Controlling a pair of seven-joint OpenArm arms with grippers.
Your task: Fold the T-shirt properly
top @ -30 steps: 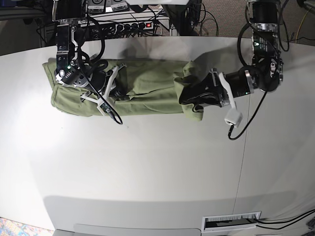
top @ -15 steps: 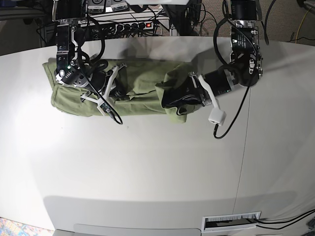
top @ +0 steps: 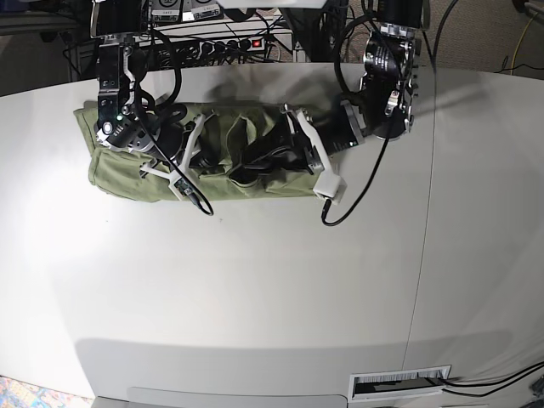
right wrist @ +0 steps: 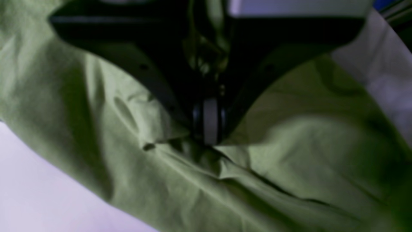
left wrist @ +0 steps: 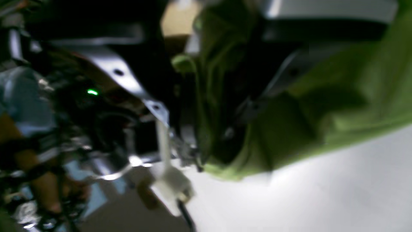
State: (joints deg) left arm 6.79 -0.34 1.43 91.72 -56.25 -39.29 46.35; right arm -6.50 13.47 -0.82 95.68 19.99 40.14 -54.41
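The sage-green T-shirt (top: 115, 174) lies as a long wrinkled strip across the back of the white table (top: 255, 297). My right gripper (top: 202, 161) rests on its left half, shut on a fold of the cloth; in the right wrist view the jaws (right wrist: 207, 135) pinch the T-shirt (right wrist: 289, 161). My left gripper (top: 240, 174) is part open around the strip's right end, holding it over the middle of the strip, close to the right gripper. The left wrist view, blurred, shows the cloth (left wrist: 354, 96) bunched between the left gripper's (left wrist: 209, 129) fingers.
A power strip (top: 229, 42) and cables lie behind the table's back edge. A white connector with a black cable (top: 327, 189) hangs from the left wrist. A seam (top: 425, 212) runs down the table's right part. A vent slot (top: 399, 382) sits at the front edge.
My left gripper has carried the shirt's right end leftward, over the strip, almost to the right gripper. The strip is about as long as before. The right arm has not moved.
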